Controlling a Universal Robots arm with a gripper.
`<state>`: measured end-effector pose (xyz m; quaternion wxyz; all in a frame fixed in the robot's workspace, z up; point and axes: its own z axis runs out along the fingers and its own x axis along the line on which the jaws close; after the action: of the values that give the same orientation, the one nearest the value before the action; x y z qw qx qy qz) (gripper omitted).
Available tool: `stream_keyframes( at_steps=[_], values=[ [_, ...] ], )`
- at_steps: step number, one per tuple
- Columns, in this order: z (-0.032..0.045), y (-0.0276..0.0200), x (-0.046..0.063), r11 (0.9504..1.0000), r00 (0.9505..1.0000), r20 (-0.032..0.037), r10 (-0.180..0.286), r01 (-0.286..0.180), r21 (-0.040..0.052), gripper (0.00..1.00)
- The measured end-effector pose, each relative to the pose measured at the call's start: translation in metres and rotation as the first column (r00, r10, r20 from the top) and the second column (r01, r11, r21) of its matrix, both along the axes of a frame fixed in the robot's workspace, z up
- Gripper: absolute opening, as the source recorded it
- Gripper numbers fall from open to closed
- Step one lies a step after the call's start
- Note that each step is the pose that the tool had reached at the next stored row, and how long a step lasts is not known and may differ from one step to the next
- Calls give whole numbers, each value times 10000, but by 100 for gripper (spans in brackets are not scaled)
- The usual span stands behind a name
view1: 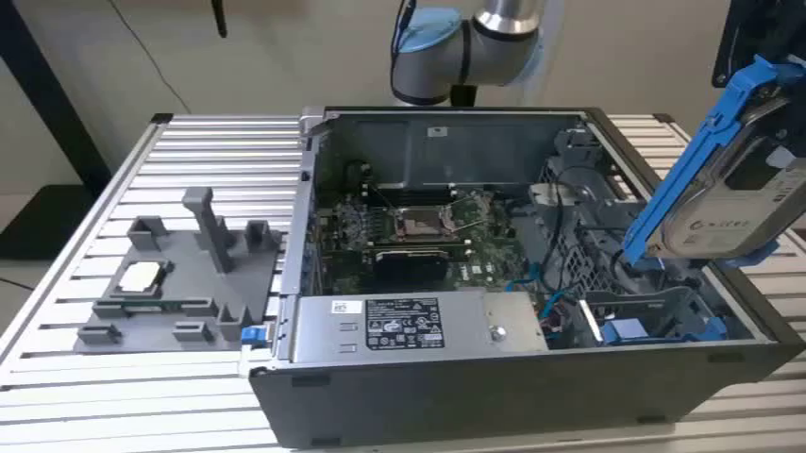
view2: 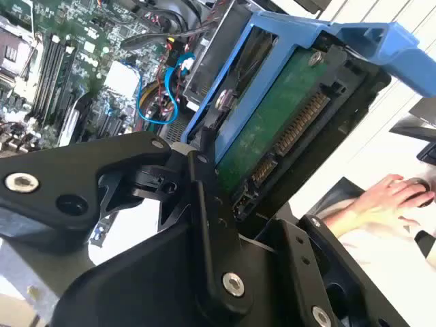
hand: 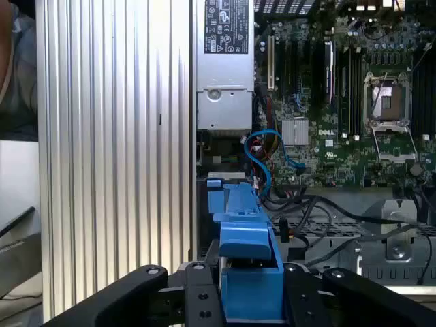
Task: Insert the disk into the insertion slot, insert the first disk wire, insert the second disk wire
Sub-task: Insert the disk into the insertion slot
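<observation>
Step 1: the gripper, jaws clamped on the disk, holds it clear of the insertion slot; aligning them likely matters next.

Bright, even light; soft shadows; washed-out glare.

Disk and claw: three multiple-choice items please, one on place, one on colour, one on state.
1. Where is the disk?
A. in the drive bay
B. in the air over the open case, at the exterior view's right
C. on the grey fixture

2. What colour is its carrier frame?
A. blue
B. red
C. yellow

3. What is the claw doing?
A. open, clear of everything
B. shut on a cable
C. shut on the disk

Key:
1. B, the exterior view shows it raised above the case's side.
2. A, the frame is bright blue in every view.
3. C, both wrist views show the frame clamped in it.
</observation>
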<state>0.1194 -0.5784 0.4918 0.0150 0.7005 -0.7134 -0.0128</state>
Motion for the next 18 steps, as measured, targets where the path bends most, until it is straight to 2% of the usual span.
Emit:
stream_keyframes(
  at_steps=[12, 18],
  values=[
    [-3, 0, 0, 10000, 10000, 0, 0, 0, 0, 33],
    [-62, 0, 0, 10000, 10000, 0, 0, 0, 2, 33]
  ],
)
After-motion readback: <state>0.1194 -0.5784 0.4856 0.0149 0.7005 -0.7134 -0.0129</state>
